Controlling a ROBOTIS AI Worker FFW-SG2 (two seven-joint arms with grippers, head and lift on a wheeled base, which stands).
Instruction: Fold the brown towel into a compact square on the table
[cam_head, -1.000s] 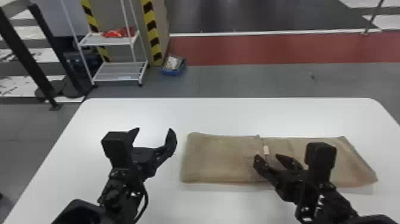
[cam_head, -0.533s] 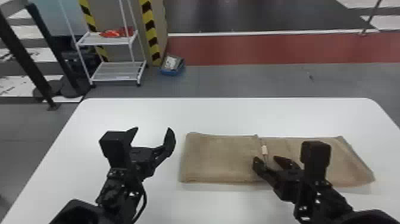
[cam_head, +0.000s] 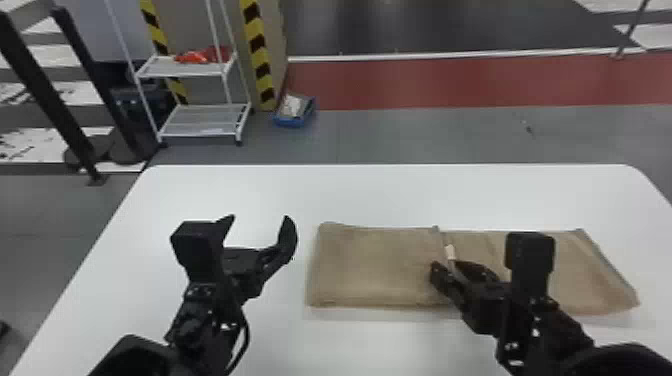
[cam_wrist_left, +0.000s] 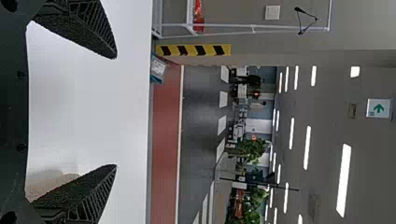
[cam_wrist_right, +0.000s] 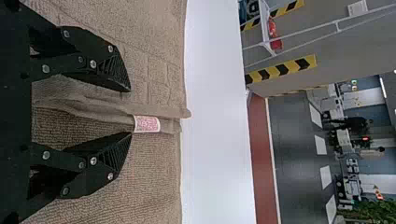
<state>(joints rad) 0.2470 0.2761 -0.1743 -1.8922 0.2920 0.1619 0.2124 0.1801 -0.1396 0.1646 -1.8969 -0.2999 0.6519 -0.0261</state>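
The brown towel lies as a long folded strip on the table, a raised edge with a small white tag crossing its middle. My right gripper is low over the towel beside that tag. In the right wrist view my right gripper stands open, the towel's edge and printed tag lying between its fingers. Left of the towel, my left gripper is parked open above bare table; in the left wrist view nothing is between the fingers of my left gripper, and a towel corner shows behind one finger.
The white table extends beyond the towel on its far side and to its left. Past the table stand a white shelf rack and a blue bin on the floor.
Both arms and the towel keep nearly the same places. The whole head view has shifted very slightly.
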